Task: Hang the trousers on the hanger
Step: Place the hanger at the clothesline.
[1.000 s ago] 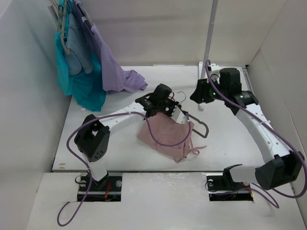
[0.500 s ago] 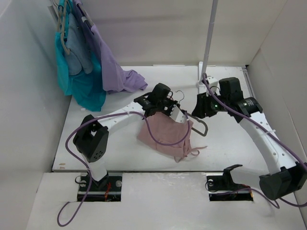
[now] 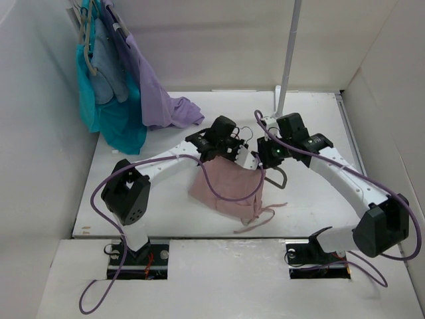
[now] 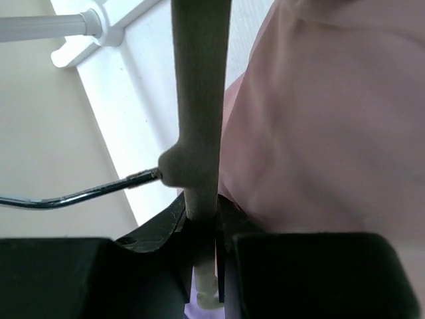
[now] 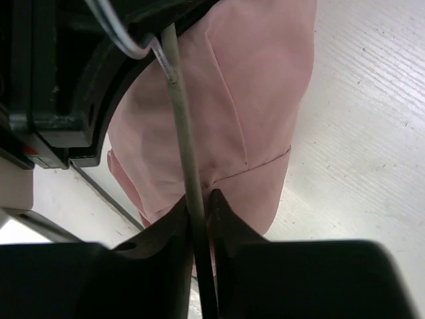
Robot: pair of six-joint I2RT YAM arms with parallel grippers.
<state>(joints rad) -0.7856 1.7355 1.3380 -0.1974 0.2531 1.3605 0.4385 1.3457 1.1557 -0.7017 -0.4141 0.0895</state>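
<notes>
The dusty-pink trousers [image 3: 226, 189] hang draped over the thin grey hanger [image 3: 281, 177], their lower part resting on the table with the drawstrings trailing toward the front. My left gripper [image 3: 238, 149] is shut on the hanger's top, right below the wire hook [image 4: 80, 193]; the hanger's bar [image 4: 199, 100] runs to the right from my left gripper [image 4: 206, 226] beside the pink trousers [image 4: 332, 119]. My right gripper [image 3: 264, 158] sits just right of the left one. In its wrist view my right gripper [image 5: 200, 207] is pinched on the hanger's slim bar [image 5: 182, 133], in front of the trousers [image 5: 252, 100].
A lilac garment [image 3: 159, 100] and a teal garment [image 3: 113, 123] hang on pale hangers at the back left. A white pole [image 3: 289, 53] stands on its foot at the back right. White walls enclose the table [image 3: 319, 199] on both sides.
My right arm has swung left and down from near the pole to the hanger, and its jaws have narrowed around the bar. The left arm has held still.
</notes>
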